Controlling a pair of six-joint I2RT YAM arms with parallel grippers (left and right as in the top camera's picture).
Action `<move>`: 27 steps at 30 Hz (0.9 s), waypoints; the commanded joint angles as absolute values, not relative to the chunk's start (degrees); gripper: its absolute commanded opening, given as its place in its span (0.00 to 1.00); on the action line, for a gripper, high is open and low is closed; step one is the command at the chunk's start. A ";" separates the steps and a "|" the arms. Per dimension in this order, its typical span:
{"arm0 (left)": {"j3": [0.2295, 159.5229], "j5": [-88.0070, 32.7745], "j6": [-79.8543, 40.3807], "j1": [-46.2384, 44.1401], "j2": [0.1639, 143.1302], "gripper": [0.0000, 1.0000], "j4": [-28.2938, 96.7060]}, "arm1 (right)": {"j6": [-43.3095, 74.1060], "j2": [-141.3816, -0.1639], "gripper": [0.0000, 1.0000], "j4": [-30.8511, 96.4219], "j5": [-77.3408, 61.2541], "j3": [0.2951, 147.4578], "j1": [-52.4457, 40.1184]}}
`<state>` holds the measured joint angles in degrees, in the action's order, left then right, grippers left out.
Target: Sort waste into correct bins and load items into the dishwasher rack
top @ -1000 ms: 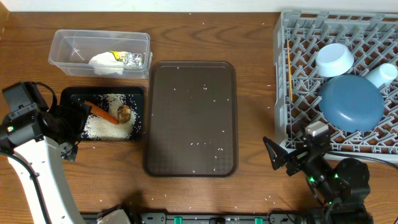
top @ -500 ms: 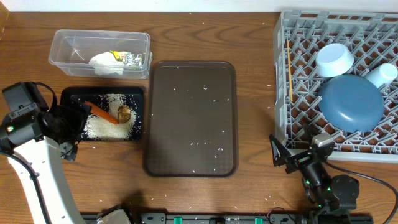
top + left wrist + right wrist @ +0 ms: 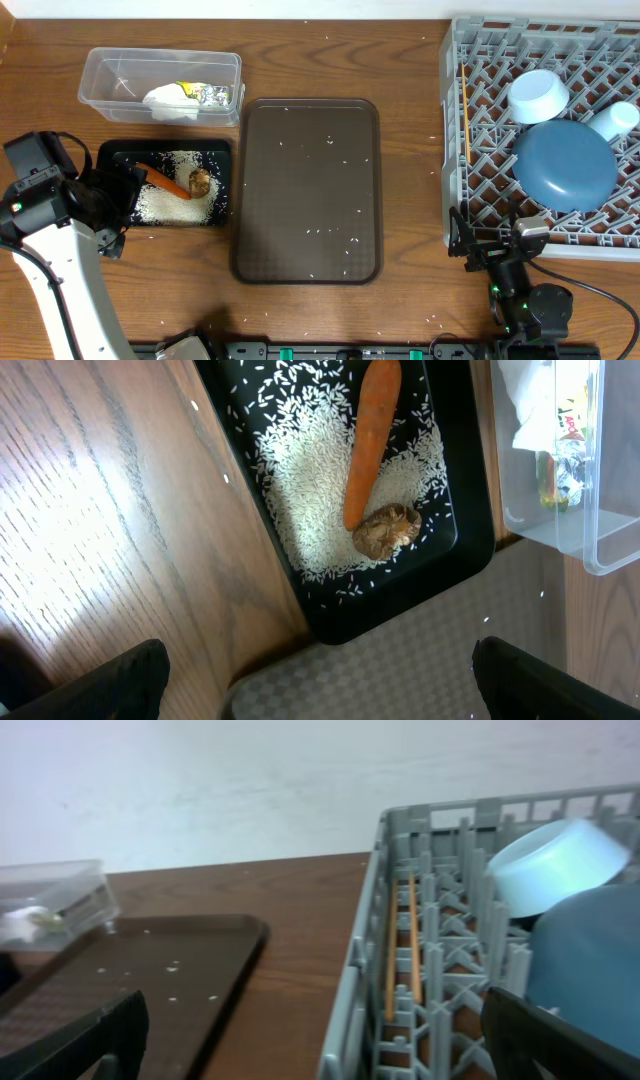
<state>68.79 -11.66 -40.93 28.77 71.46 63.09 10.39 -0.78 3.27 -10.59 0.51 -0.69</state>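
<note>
The left end effector (image 3: 320,685) was wide open and empty, beside the shallow black tray (image 3: 400,585). In that tray lay the long orange carrot (image 3: 368,440), loose white rice (image 3: 310,490) and a small brown lump (image 3: 387,530). The right end effector (image 3: 320,1035) was open too, well above the wooden bench (image 3: 410,200) by the big grey plastic rack (image 3: 480,120). The rack held the dark blue plate (image 3: 565,165), light blue bowl (image 3: 538,95) and wooden chopsticks (image 3: 465,125).

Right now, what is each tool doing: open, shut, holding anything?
Left tool: open, holding nothing.
Right tool: open, holding nothing.
</note>
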 commanded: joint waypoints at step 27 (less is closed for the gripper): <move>68.79 -11.31 -41.43 28.97 71.16 0.98 63.40 | 5.06 -0.32 0.99 3.57 -7.92 0.32 -0.01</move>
